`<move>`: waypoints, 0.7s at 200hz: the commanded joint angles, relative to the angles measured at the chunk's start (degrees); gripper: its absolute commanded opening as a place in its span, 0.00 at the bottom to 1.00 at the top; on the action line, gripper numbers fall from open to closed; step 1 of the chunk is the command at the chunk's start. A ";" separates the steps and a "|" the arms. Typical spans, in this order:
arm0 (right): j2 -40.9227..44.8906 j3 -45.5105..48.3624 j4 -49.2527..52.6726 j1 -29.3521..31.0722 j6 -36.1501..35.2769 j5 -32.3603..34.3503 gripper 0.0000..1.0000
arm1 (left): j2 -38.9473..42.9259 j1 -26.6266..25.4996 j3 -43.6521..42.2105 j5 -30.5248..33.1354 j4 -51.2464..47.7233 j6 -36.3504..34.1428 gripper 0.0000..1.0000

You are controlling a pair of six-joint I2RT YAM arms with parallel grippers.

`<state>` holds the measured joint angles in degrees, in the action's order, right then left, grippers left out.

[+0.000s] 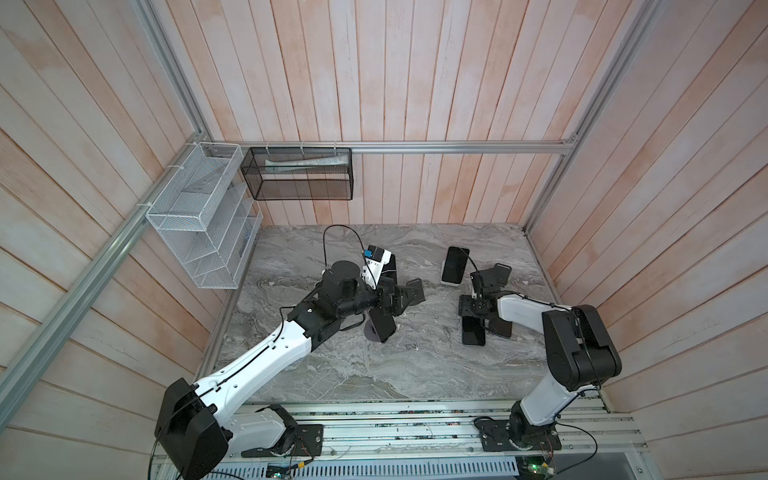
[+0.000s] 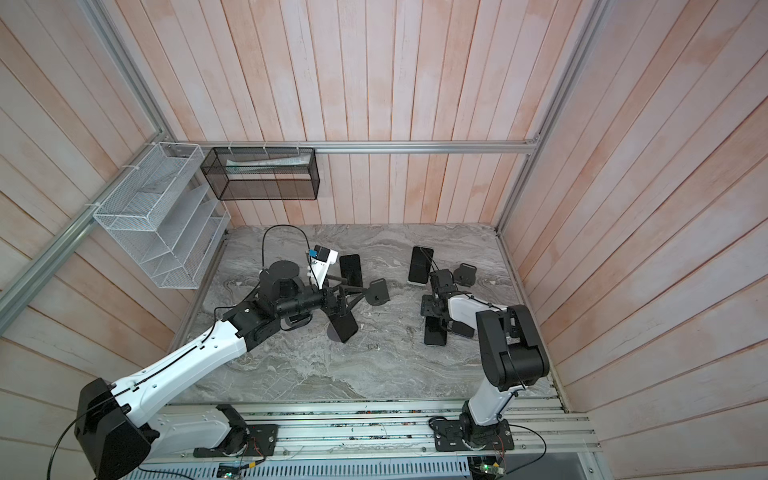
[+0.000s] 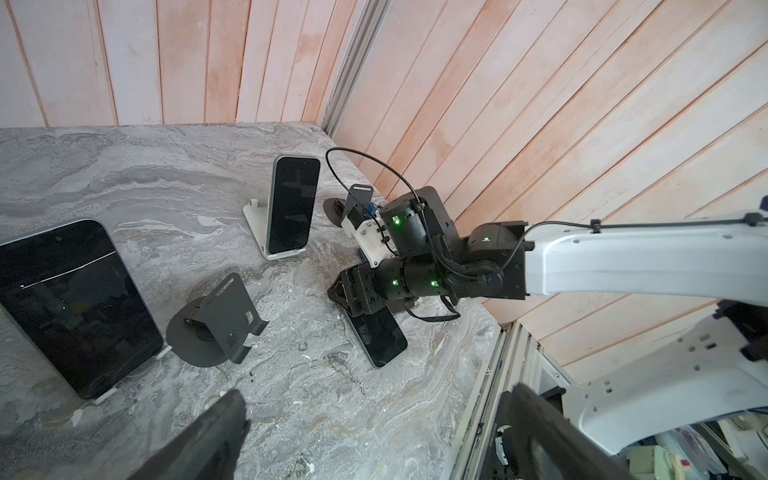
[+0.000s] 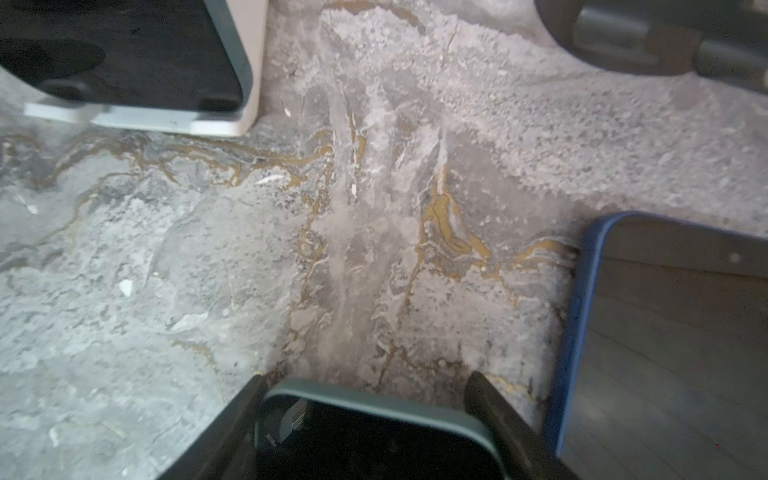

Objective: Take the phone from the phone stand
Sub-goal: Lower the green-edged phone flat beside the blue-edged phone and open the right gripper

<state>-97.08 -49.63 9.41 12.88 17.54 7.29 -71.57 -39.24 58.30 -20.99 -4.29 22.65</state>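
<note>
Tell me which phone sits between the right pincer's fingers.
The green-cased phone: the right pincer flanks both its sides; the blue-cased phone lies beside it, outside the fingers.

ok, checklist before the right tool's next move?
1. Right tool closed on both sides of the green-cased phone: ok.
2. Green-cased phone clear of every stand: ok.
3. It rests fully on the table: cannot tell.
4. Gap to the blue-cased phone beside it: apart, ok.
5. Left tool open and empty: ok.
6. All phones off their stands: not ok, the upright phone sits in the white stand.
</note>
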 commanded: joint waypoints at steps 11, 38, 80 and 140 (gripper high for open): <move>-0.60 0.38 -0.09 -0.58 -0.49 -1.86 0.69 | -0.01 -0.05 1.18 -0.58 0.69 -1.03 1.00; -0.85 0.45 -0.23 -0.94 -0.21 -2.64 0.72 | 0.15 -0.04 1.16 -0.51 0.70 -1.25 0.99; -0.44 0.90 -0.95 -1.11 1.82 -1.92 0.74 | 0.52 -0.04 0.97 1.17 0.83 -1.13 0.99; -1.45 0.37 0.26 -1.11 1.98 -1.46 0.79 | 1.67 -0.03 0.32 2.23 1.48 -1.75 1.00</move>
<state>-97.10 -49.50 8.32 12.16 18.26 5.89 -71.22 -39.24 58.30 -19.46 -4.01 22.04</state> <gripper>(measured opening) 0.784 0.995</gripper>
